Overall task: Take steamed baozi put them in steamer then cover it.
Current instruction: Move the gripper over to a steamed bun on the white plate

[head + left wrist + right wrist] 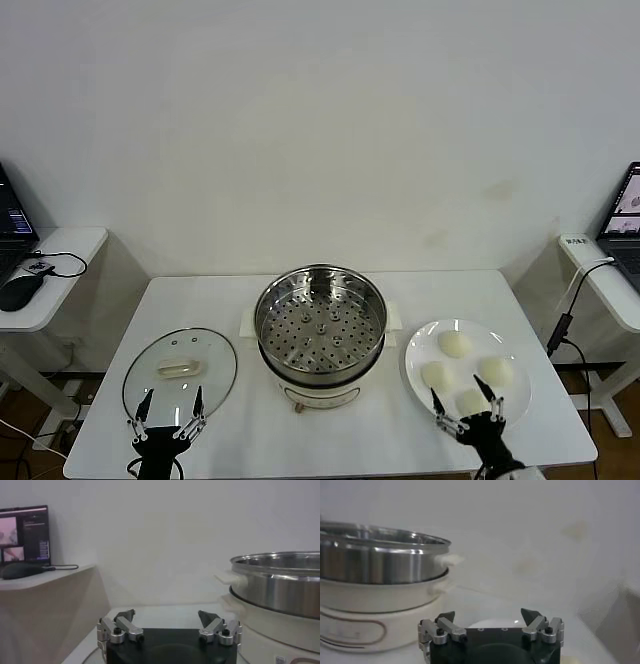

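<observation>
The steamer point(320, 322), a shiny steel pot with a perforated tray on a white base, stands uncovered at the table's middle. Its cover point(205, 362), a glass lid with a cream handle, lies flat on the table to the left. Several cream-white baozi point(454, 344) rest on a white plate point(418, 352) to the right. My left gripper point(171, 401) hangs open over the lid's near edge. My right gripper point(466, 402) is open above the nearest baozi point(470, 400). In the wrist views both the left gripper point(165, 616) and the right gripper point(487, 615) hold nothing, with the steamer point(280, 580) point(375, 565) beside each.
Side tables flank the main table: the left one point(50, 290) carries a mouse point(20, 290) and a laptop, the right one point(610, 280) another laptop. A cable point(560, 325) hangs at the right. A wall stands close behind.
</observation>
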Robot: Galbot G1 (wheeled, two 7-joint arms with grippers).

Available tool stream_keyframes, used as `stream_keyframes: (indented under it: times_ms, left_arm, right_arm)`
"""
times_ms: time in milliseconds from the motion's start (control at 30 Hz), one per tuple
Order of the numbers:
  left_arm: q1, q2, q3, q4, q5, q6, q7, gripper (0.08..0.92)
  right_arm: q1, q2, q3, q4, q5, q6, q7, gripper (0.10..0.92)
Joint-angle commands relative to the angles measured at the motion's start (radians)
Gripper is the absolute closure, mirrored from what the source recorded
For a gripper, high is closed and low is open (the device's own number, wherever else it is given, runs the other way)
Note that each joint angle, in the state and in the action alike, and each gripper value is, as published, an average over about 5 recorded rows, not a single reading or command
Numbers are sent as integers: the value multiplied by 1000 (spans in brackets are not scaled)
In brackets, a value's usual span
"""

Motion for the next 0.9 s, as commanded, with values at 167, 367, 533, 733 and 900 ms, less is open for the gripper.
stream_keyframes:
  times_ms: [167,367,533,733,900]
  left_arm:
    - [-20,5,1,5,46,21,18,177]
    - [-29,6,4,5,56,49,22,177]
    - [-40,7,3,4,58,60,23,177]
    - [-50,13,0,0,60,74,26,177]
    - [-56,20,-9,-3,60,87,26,177]
  right_arm:
    - [186,-212,61,-75,-263,-68,-80,202]
    - [334,-438,8,-172,-321,-148,-271,203]
    - [461,-636,-93,-258,-268,-192,-431,203]
    - [726,-785,-403,-393,-191,-177,-585,202]
    - [1014,-818,-738,-506,-184,-107,-697,203]
